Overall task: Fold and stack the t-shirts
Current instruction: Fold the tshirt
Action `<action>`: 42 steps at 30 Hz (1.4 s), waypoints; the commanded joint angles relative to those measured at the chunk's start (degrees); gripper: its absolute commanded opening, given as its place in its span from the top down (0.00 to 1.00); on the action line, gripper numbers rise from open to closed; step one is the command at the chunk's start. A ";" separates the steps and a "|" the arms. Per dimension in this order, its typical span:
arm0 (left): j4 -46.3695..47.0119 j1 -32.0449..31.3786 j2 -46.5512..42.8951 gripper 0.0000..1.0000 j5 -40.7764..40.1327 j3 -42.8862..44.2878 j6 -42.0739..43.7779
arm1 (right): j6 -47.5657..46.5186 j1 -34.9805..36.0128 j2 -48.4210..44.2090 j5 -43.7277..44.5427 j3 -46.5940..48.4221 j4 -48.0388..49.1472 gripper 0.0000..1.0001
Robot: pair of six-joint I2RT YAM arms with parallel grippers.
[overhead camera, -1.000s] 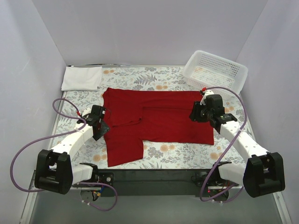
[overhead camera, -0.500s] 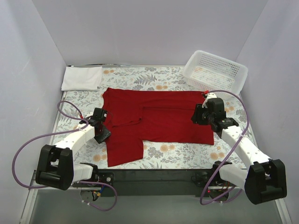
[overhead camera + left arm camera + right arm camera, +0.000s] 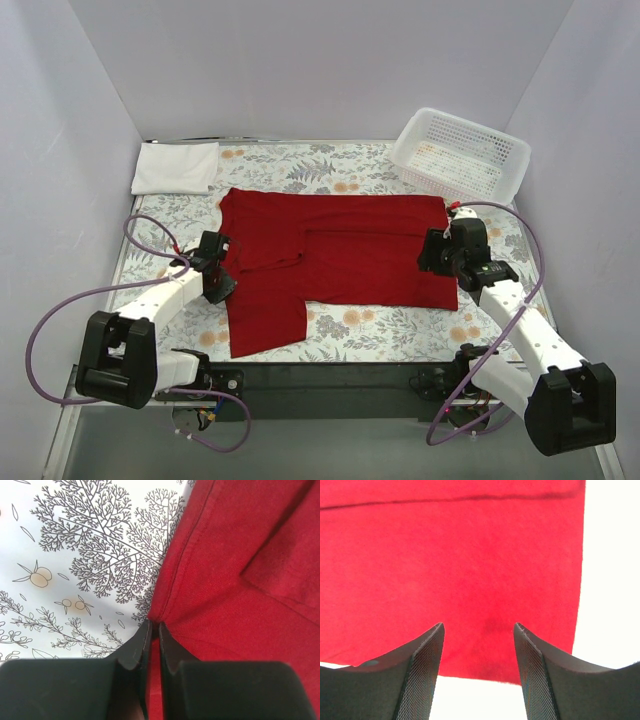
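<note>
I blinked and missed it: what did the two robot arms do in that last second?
The right gripper, open, slid outward to the right edge of the deep red t-shirt. The left gripper drew slightly back toward its own base along the shirt's left side, where it now pinches the cloth edge. The shirt itself, the folded white t-shirt and the basket stayed put.
</note>
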 commanded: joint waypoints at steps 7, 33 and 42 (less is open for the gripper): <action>0.02 -0.45 -2.88 1.00 0.42 -1.56 1.73 | 5.84 -5.21 -1.38 2.38 0.74 -16.73 0.36; 1.07 -0.72 -5.34 1.00 1.21 -1.65 2.96 | 9.09 -22.79 6.00 -7.02 -4.70 -16.39 0.47; 1.07 -0.72 -5.61 1.00 1.30 -1.74 3.05 | 9.36 -23.58 8.82 -7.37 -5.75 -14.90 0.50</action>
